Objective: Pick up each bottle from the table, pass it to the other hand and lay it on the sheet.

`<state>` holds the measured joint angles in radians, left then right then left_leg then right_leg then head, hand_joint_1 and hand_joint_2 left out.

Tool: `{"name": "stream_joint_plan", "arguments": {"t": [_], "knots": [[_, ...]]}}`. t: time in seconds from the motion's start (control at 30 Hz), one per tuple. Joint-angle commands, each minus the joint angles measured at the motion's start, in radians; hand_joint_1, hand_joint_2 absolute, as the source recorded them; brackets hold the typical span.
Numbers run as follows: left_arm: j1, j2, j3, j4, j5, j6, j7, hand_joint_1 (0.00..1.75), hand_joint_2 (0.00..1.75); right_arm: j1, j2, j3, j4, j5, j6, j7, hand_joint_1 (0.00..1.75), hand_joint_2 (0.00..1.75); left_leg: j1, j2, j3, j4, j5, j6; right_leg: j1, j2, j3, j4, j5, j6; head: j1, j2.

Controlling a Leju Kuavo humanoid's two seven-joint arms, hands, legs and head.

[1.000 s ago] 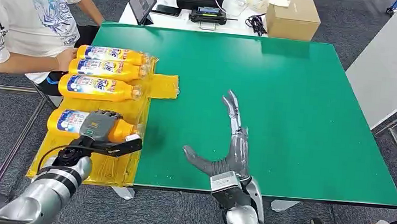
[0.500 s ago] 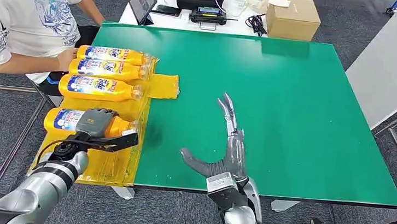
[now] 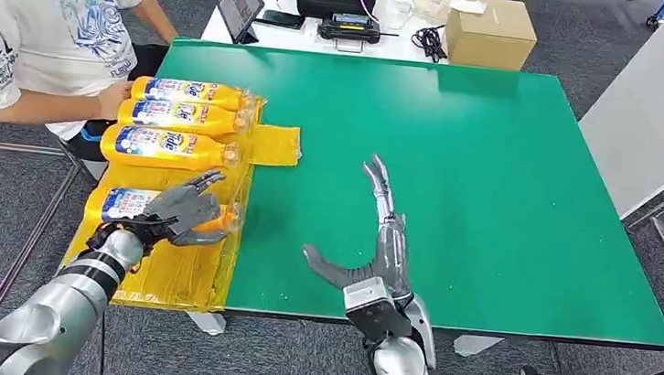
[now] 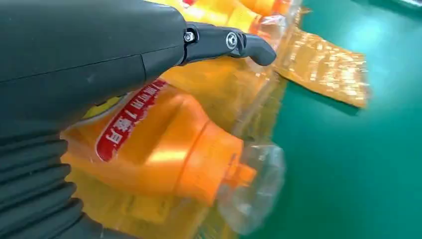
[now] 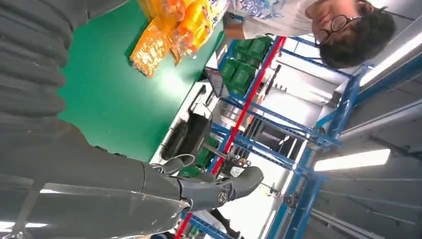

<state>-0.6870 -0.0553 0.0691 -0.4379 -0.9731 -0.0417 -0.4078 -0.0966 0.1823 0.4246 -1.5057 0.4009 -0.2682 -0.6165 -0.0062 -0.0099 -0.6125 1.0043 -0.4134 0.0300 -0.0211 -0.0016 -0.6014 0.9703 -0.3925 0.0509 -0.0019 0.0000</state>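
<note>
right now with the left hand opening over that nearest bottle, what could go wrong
The left hand is spread just above the nearest bottle, so a lifting finger might nudge it; being round and lying on its side, it could roll on the yellow sheet. That sheet overhangs the green table at its near edge, so a shove might drag it off. A person's hand rests by the far bottles, close to any arm swing.

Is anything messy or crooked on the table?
Nothing is spilled or broken. The fourth bottle, under the left hand, lies apart from the tidy three. One flap of the yellow sheet sticks out onto the green table.
</note>
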Motion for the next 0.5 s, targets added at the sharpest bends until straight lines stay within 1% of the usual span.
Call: {"name": "stream_joint_plan", "arguments": {"t": [0.03, 0.13, 0.23, 0.27, 0.3, 0.33, 0.37, 0.4, 0.43, 0.47, 0.5], "knots": [[0.030, 0.018, 0.045, 0.056, 0.135, -0.135, -0.052, 0.00, 0.00, -0.063, 0.007, -0.033, 0.144, -0.014, -0.026, 0.004, 0.00, 1.75, 0.001, 0.004, 0.006, -0.002, -0.001, -0.002, 0.001, 0.004, 0.004, -0.002, 0.000, -0.002, 0.000, 0.000], [0.033, 0.021, 0.046, 0.055, 0.149, -0.153, -0.057, 0.00, 0.00, -0.067, 0.006, -0.031, 0.153, -0.014, -0.026, 0.004, 0.00, 1.75, 0.001, 0.004, 0.006, -0.001, -0.001, -0.001, 0.001, 0.003, 0.005, -0.001, 0.000, -0.002, 0.000, 0.000], [0.039, 0.023, 0.086, 0.057, 0.248, -0.243, -0.069, 0.00, 0.00, -0.077, 0.005, -0.025, 0.175, -0.004, -0.039, 0.007, 0.00, 1.75, 0.001, 0.004, 0.007, -0.002, -0.001, -0.002, 0.001, 0.004, 0.006, -0.002, 0.000, -0.002, 0.000, 0.000], [0.051, 0.016, 0.115, 0.039, 0.301, -0.256, -0.116, 0.00, 0.00, -0.079, 0.003, -0.019, 0.186, -0.003, -0.036, 0.010, 0.00, 1.75, 0.002, 0.005, 0.008, -0.002, -0.001, -0.002, 0.002, 0.005, 0.007, -0.002, 0.000, -0.002, 0.000, 0.000], [0.072, 0.004, 0.120, -0.007, 0.342, -0.217, -0.188, 0.00, 0.00, -0.080, -0.001, -0.009, 0.191, 0.010, -0.044, 0.008, 0.00, 1.75, 0.001, 0.006, 0.008, -0.002, -0.001, -0.002, 0.001, 0.005, 0.007, -0.002, 0.000, -0.002, 0.000, 0.000], [0.082, -0.022, 0.159, -0.039, 0.419, -0.181, -0.224, 0.00, 0.00, -0.074, -0.002, -0.007, 0.188, 0.009, -0.045, 0.009, 0.00, 1.75, 0.001, 0.004, 0.008, -0.002, -0.001, -0.001, 0.001, 0.004, 0.007, -0.002, 0.000, -0.001, 0.000, 0.000], [0.108, -0.065, 0.193, -0.126, 0.507, -0.080, -0.277, 0.00, 0.00, -0.059, -0.001, -0.009, 0.176, 0.013, -0.058, 0.009, 0.00, 1.75, 0.002, 0.005, 0.009, -0.002, -0.002, -0.002, 0.002, 0.004, 0.009, -0.003, 0.000, -0.002, 0.000, 0.000], [0.122, -0.097, 0.215, -0.183, 0.570, -0.014, -0.283, 0.00, 0.00, -0.047, 0.001, -0.011, 0.164, 0.013, -0.065, 0.012, 0.00, 1.75, 0.001, 0.002, 0.007, -0.001, -0.001, -0.002, 0.001, 0.001, 0.007, -0.002, -0.001, -0.002, 0.000, 0.000], [0.160, -0.130, 0.203, -0.316, 0.630, 0.112, -0.290, 0.00, 0.00, -0.034, 0.004, -0.012, 0.151, 0.016, -0.082, 0.010, 0.00, 1.75, 0.002, 0.001, 0.007, -0.001, -0.002, -0.002, 0.002, 0.001, 0.008, -0.002, -0.001, -0.002, 0.000, 0.000], [0.206, -0.140, 0.142, -0.439, 0.693, 0.210, -0.290, 0.00, 0.00, -0.027, 0.003, -0.006, 0.141, 0.019, -0.087, 0.010, 0.00, 1.75, 0.003, 0.000, 0.006, 0.001, -0.003, -0.002, 0.003, -0.001, 0.007, 0.000, -0.003, -0.003, 0.000, 0.000], [0.215, -0.168, 0.177, -0.493, 0.822, 0.190, -0.290, 0.00, 1.75, -0.016, 0.007, -0.008, 0.132, 0.018, -0.102, 0.006, 0.00, 1.75, 0.004, 0.000, 0.006, 0.002, -0.004, -0.003, 0.004, -0.001, 0.007, 0.000, -0.004, -0.003, 0.000, 0.000]]}}
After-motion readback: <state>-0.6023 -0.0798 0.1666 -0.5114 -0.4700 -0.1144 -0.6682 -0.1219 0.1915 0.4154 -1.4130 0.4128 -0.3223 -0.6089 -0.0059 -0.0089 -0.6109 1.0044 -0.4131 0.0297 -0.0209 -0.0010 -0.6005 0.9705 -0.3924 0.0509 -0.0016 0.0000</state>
